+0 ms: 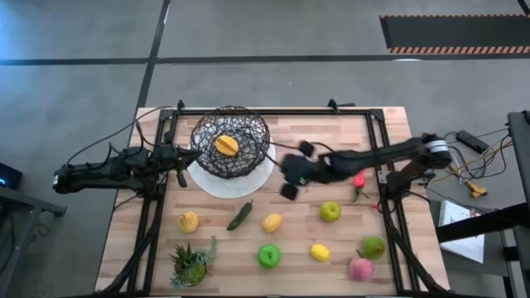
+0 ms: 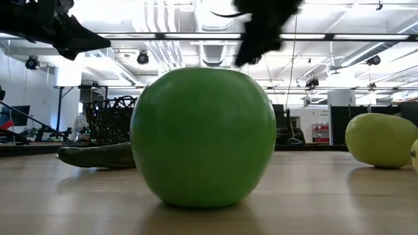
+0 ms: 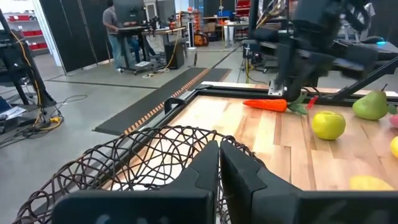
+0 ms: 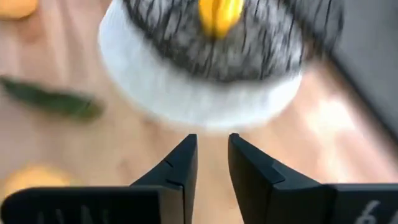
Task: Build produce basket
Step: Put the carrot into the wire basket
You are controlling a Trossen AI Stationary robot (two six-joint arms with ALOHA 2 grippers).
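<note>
Inside the basket (image 1: 231, 142) lies one orange-yellow fruit (image 1: 226, 146); left jaws clenched, right jaws narrowly parted, empty.

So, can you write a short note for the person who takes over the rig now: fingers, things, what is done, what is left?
Left gripper: fingers shut, at the left rim of the wire basket; whether it grips the rim is unclear.
Right gripper: fingers narrowly apart and empty, above the table just right of the white plate.
Basket stands on the plate.
Done: one orange piece lies in the basket.
Left: the pieces on the table, among them the toy carrot, the dark green pepper and the green apple.
</note>
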